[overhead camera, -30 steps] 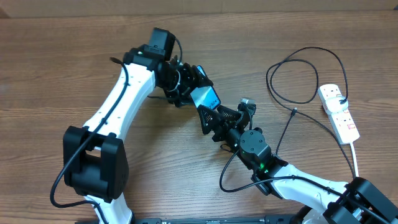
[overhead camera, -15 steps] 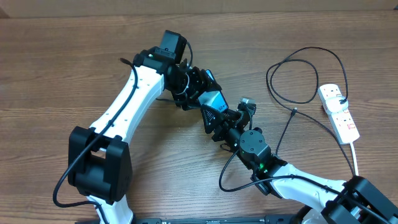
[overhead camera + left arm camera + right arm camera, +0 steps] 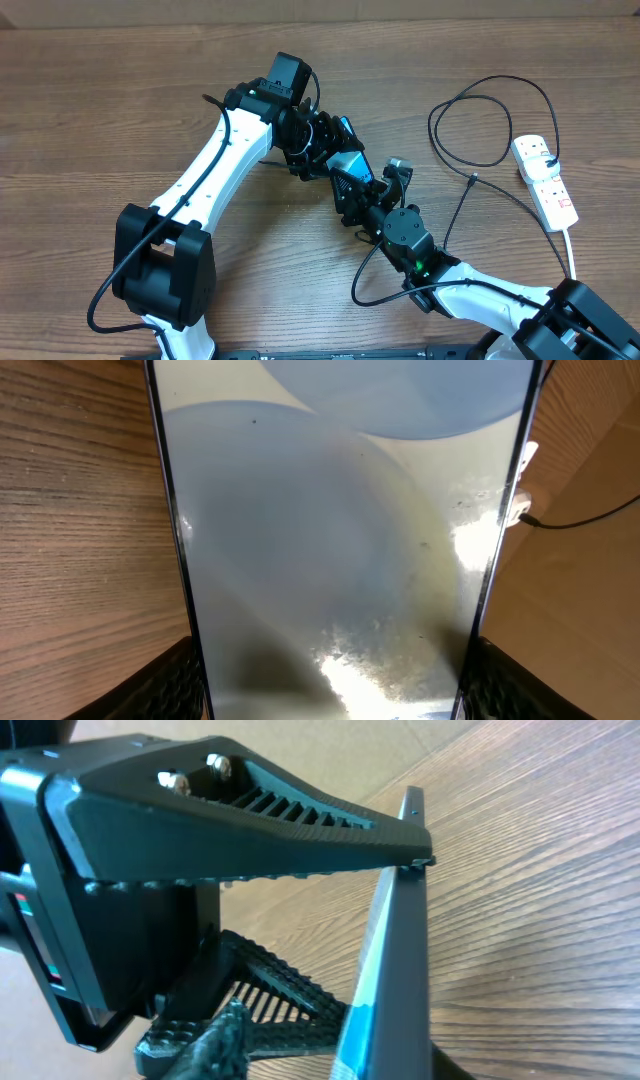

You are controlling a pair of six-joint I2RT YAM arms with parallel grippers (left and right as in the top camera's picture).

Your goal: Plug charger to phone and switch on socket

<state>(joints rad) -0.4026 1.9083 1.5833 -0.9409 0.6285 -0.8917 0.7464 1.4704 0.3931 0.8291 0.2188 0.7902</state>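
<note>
Between the 2 end effectors: phone, held above the table and tilted, its light blue screen showing in the overhead view.
left end effector: holds the phone across its width. In the left wrist view the ribbed black fingers sit against both long edges at the bottom of the frame, and the pale screen fills the middle.
right end effector: set around the phone's other end, jaws at a narrow gap. In the right wrist view the upper finger touches the phone's top corner with its tip. The lower finger runs in from the screen side, and its contact is hidden.
right grip: I cannot tell whether it clamps the phone or only brackets it.
phone against the end effectors: 1 end sits inside the left one and the other end sits between the right one's fingers, seen edge-on there.
charger: thin black cable lying in a loose loop on the table, right of the phone and well apart from it. 1 end reaches the socket. A small dark piece sits on the cable beside the right arm, too small to identify.
socket: white strip near the table's right edge, with red switches on its face and a white cord leaving its near end. Neither end effector is near it.
</note>
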